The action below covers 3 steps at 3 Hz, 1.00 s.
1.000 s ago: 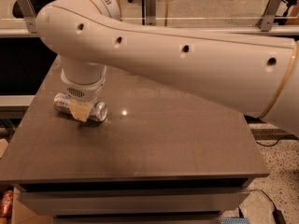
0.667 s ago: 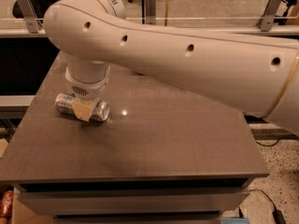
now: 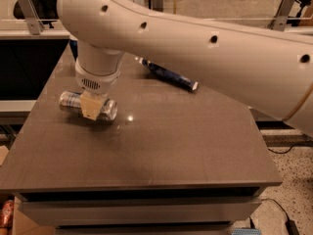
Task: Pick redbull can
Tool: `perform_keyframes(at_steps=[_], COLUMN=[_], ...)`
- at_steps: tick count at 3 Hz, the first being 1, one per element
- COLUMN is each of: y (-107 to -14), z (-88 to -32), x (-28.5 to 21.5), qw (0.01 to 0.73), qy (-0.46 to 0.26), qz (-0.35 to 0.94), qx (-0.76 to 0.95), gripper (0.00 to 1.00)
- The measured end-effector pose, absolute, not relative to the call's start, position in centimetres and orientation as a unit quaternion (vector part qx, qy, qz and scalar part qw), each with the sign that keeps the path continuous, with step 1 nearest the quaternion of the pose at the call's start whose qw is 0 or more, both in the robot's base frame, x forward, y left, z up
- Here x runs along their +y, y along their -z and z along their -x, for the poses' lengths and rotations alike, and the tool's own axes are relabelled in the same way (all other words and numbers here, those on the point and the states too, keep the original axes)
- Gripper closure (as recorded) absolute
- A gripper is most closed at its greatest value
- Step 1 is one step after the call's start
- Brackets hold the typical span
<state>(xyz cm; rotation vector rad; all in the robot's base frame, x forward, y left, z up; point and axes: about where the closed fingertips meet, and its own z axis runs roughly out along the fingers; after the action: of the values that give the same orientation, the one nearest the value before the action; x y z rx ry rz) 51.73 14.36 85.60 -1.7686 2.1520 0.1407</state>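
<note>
My gripper (image 3: 92,106) sits right over the redbull can (image 3: 70,102), which is held on its side just above the table, near its left edge. It has closed on the can.

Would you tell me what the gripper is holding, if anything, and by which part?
The gripper appears clamped on the redbull can, around its middle, with the can held sideways just above the table.

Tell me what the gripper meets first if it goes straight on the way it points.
The redbull can, held on its side just above the table. The gripper points down over its middle; they already touch.
</note>
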Motion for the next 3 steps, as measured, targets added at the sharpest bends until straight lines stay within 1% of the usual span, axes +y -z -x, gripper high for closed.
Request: perform_keyframes(at_steps=[3], y=[-92.1], z=[-53.2], x=[13.0], qw=[0.206], qy=[-0.062], qz=[0.639], qx=[0.739], gripper=[1.0])
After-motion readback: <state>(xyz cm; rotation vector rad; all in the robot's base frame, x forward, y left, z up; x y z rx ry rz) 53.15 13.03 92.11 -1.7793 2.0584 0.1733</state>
